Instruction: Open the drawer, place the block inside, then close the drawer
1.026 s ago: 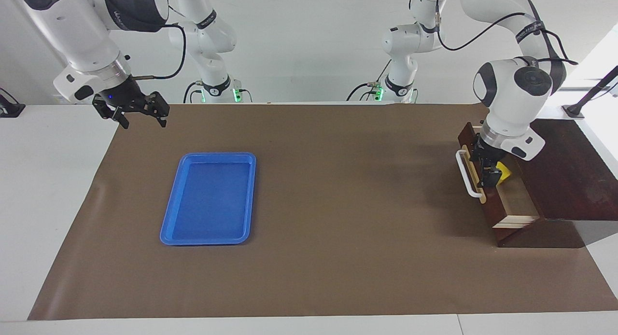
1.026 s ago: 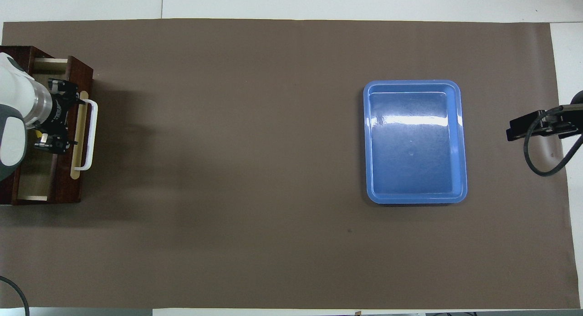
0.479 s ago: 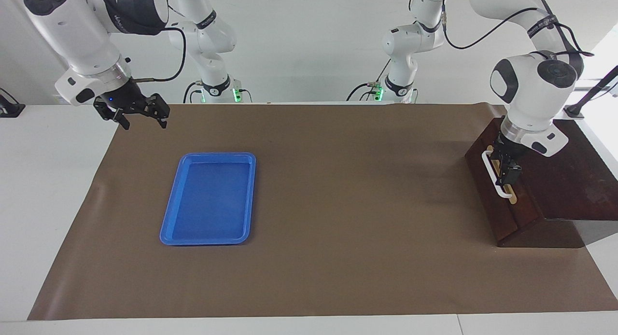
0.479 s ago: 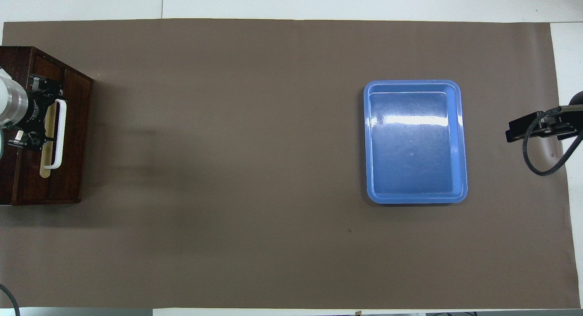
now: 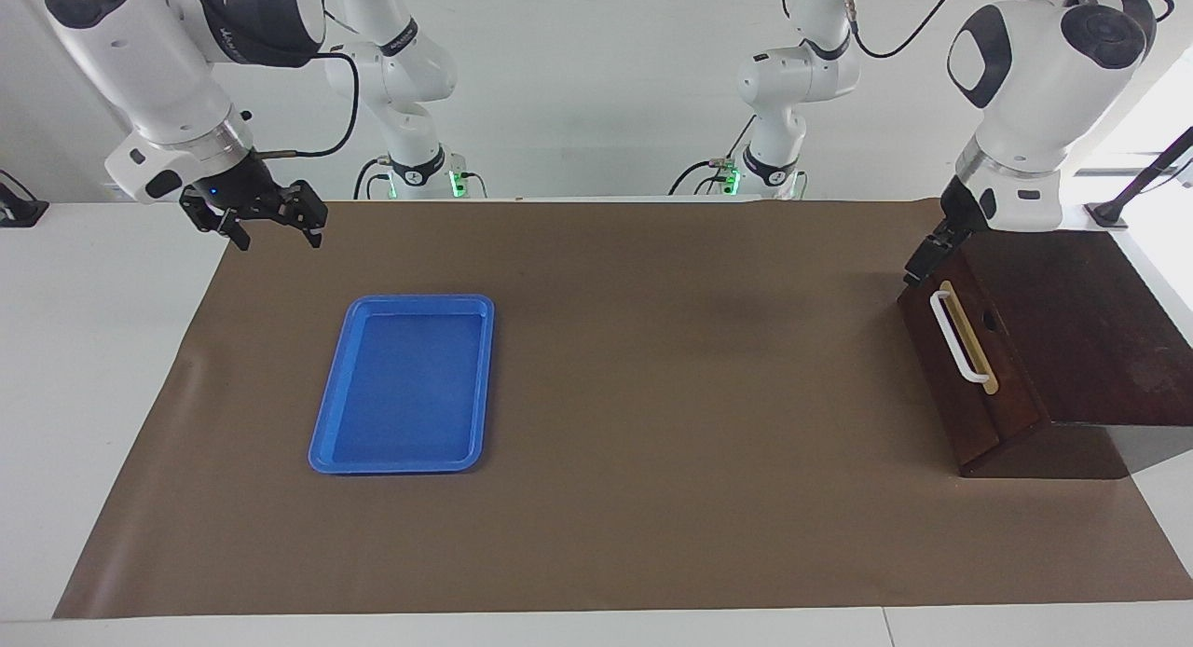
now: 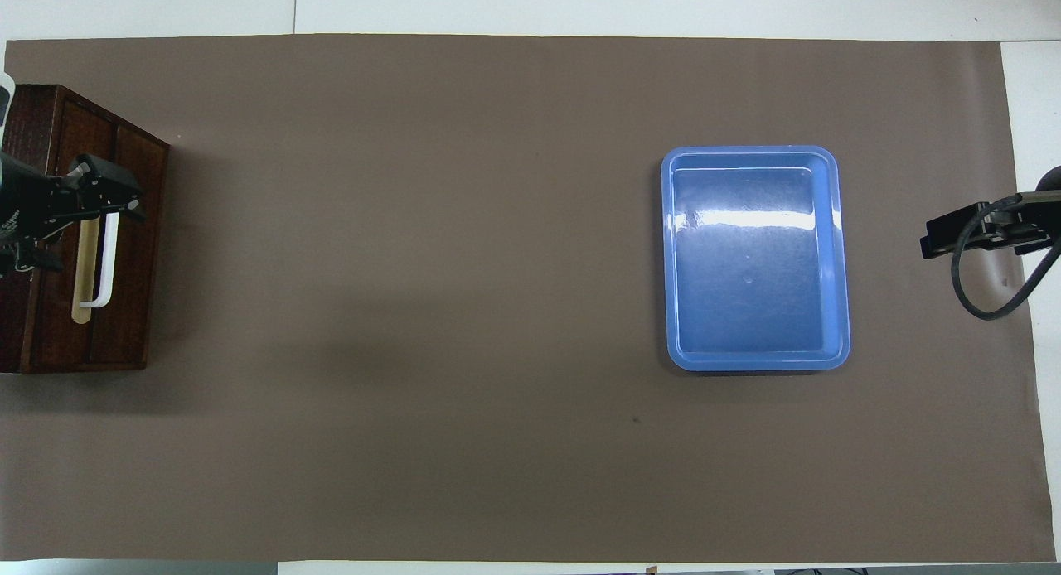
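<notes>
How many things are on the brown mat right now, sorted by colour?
Blue: 1, the plastic tray
Dark reddish-brown: 1, the wooden drawer box, its drawer shut, with a white bar handle
Yellow: 0 in view
Total: 2

The drawer (image 5: 969, 344) sits shut in its wooden box (image 5: 1072, 349), at the brown mat's (image 5: 652, 395) left-arm end, about 3 o'clock in the facing view. The tray (image 5: 403, 383) lies well apart, toward 9 o'clock, at the right arm's end.
</notes>
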Available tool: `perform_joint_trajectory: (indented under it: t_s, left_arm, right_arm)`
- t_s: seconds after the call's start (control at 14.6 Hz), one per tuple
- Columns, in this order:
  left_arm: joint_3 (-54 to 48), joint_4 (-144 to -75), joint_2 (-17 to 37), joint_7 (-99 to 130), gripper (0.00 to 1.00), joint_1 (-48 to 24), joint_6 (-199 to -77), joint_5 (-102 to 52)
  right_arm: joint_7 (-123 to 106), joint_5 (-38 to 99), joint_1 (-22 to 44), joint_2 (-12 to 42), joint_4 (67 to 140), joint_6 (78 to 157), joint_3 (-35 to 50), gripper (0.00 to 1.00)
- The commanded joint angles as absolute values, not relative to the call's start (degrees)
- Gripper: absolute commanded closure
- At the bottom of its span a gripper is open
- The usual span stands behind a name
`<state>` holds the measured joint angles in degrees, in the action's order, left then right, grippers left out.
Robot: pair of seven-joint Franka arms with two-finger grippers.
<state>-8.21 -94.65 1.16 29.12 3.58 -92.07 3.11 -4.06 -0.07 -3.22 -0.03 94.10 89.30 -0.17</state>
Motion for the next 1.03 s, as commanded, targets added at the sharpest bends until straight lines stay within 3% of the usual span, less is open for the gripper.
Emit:
perform_joint_trajectory:
  t_s: [0.0, 0.96]
  left_arm:
    - [-7.3, -93.1, 2.2, 14.6, 0.0, 0.9, -88.9, 2.6]
    - [-7.6, -94.1, -1.1, 1.6, 0.0, 1.1, -85.1, 1.5]
  right_arm:
    - [-3.0, -1.3, -2.6, 0.0, 93.6, 89.4, -0.5, 0.0]
    - [-2.8, -2.5, -2.2, -0.1, 93.1, 90.6, -0.4, 0.0]
